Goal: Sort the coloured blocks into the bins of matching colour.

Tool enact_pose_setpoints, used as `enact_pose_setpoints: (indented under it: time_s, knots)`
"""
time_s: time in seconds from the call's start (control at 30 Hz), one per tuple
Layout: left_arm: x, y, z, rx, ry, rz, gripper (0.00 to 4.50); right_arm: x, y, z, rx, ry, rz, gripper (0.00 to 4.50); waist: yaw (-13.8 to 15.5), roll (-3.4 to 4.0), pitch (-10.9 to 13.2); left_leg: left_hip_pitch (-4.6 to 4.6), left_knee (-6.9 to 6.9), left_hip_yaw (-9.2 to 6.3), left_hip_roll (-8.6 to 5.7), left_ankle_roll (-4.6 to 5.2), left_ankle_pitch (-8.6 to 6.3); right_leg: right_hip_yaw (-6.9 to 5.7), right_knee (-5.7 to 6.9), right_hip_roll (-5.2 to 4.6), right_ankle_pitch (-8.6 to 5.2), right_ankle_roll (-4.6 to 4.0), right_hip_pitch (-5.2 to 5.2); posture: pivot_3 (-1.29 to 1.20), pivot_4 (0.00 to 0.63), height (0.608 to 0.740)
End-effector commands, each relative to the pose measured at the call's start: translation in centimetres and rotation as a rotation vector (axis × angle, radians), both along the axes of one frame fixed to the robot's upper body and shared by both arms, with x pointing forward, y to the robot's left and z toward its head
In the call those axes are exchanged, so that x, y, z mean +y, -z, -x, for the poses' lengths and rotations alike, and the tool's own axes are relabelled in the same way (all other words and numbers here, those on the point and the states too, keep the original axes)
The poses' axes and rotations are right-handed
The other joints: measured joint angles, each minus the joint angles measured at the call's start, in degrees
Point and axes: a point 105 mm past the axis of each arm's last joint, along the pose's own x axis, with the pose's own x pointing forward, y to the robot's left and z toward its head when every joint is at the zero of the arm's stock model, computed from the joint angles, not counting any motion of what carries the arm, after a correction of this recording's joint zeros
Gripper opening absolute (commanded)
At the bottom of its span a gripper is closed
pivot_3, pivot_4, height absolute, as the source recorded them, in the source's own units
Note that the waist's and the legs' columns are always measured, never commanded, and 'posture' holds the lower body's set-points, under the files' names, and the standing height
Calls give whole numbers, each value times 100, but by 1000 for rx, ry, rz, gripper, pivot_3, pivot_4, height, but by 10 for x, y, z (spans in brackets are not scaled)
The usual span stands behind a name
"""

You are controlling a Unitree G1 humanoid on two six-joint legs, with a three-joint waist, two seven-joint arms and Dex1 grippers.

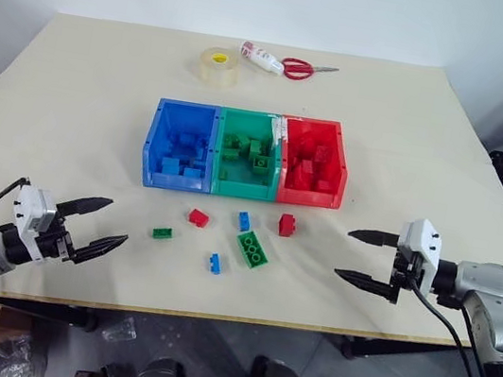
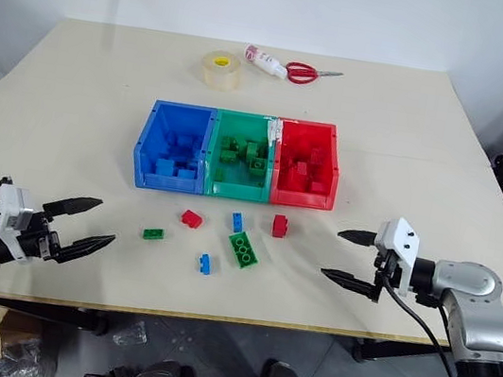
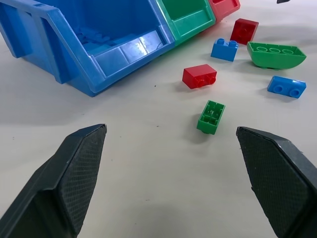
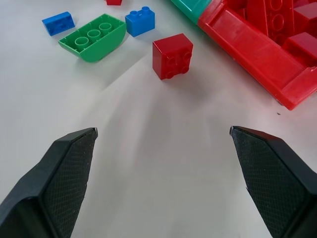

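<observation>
Both grippers, left and right, hung low over the table with jaws spread wide, nothing held. Six blocks lay loose between them, in front of the bins: small green brick straight ahead of my left jaws, red cube ahead of the right, plus red brick, two blues and green plate. I judged this the reach-to-pick step; next move probably needs a jaw pair dropped around the nearest brick.

Bright, even overhead light; soft short shadows beside the loose bricks. Glare streaks the blue bin wall. Wrist views bend at their edges.
</observation>
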Motion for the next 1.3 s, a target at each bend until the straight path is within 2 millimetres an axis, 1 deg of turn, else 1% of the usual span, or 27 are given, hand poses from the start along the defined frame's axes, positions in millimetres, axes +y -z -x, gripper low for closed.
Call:
enact_pose_setpoints:
  time_s: [0.03, 0.13, 0.27, 0.47, 0.57, 0.73, 0.87, 0.97, 1.1, 1.17, 1.23, 1.3]
  knots:
    - [-2, -12, -2, -43, 16, -15, 4468, 1, -14, 2, -61, -6, -23, 4500, 0, 0, 0, 0, 0, 0, 0, 0, 0, 0, 0, 0, 0, 0, 0, 0, 150, 740]
    - [2, -14, -8, -50, -40, -13, 4468, 1, -14, 2, -63, 2, -27, 4500, 3, 0, 0, 0, 1, 0, 0, 0, 0, 0, 0, 0, 0, 0, 0, 0, 150, 740]
    - [-1, -15, -9, -34, -29, 3, 4468, 2, -13, 1, -65, 8, -31, 4500, 1, 0, 0, 0, 1, 0, 0, 0, 0, 0, 5, 0, 0, 0, 0, 0, 150, 740]
    - [-4, -10, -11, 20, -30, -16, 4468, 1, -13, -1, -67, 32, -35, 4500, 1, 0, 0, 0, 1, 0, 0, 0, 0, 0, 7, 0, 0, 0, 0, 0, 150, 740]
    - [-4, -7, -9, 24, -7, -31, 4468, -9, -11, 2, -53, 60, -13, 4500, 4, 0, 0, 0, 1, 0, 0, 0, 0, 0, 11, 1, 0, 0, 0, 0, 150, 740]
    - [-1, -8, -13, 23, -9, -34, 4468, -31, -13, 10, -39, 112, 36, 4500, 17, -1, 0, -1, 4, 0, -1, 0, 0, 0, 6, -1, 1, 2, 2, 0, 150, 740]
    - [3, -7, -13, 20, -17, -38, 4468, -42, -15, 21, -20, 139, 66, 4500, 10, -1, -1, 0, 3, -2, 0, 0, 0, 0, 4, 1, 1, 1, 2, 0, 150, 740]
    - [4, -7, -12, 23, -17, -40, 4468, -40, -15, 25, -13, 137, 68, 4500, -15, -2, -1, 1, 3, 0, 0, 0, 0, 0, 5, 0, 1, 1, 2, 0, 150, 740]
    - [3, -7, -11, 21, -9, -38, 4468, -26, -16, 19, -12, 113, 73, 4500, -6, -2, -1, 2, 4, 0, 0, 0, 0, 1, 4, 0, 0, 1, 1, 0, 150, 740]
    - [2, -7, -10, 20, -6, -37, 4468, -18, -16, 15, -15, 101, 67, 4500, -2, -2, -1, 2, 5, 0, 0, 0, 0, 0, 3, 0, 0, 1, 1, 0, 150, 740]
    - [1, -7, -7, 16, -2, -34, 4468, -3, -17, 7, -22, 81, 48, 4500, -11, -3, -2, 2, 4, 0, 0, 0, 0, 0, 3, 0, 0, 1, 1, 0, 150, 740]
    - [0, -7, -5, 13, 0, -31, 4468, 8, -17, 1, -23, 69, 40, 4500, -11, -2, -2, 2, 4, 0, 1, 0, 0, 0, 5, 0, 0, 0, 0, 0, 150, 740]
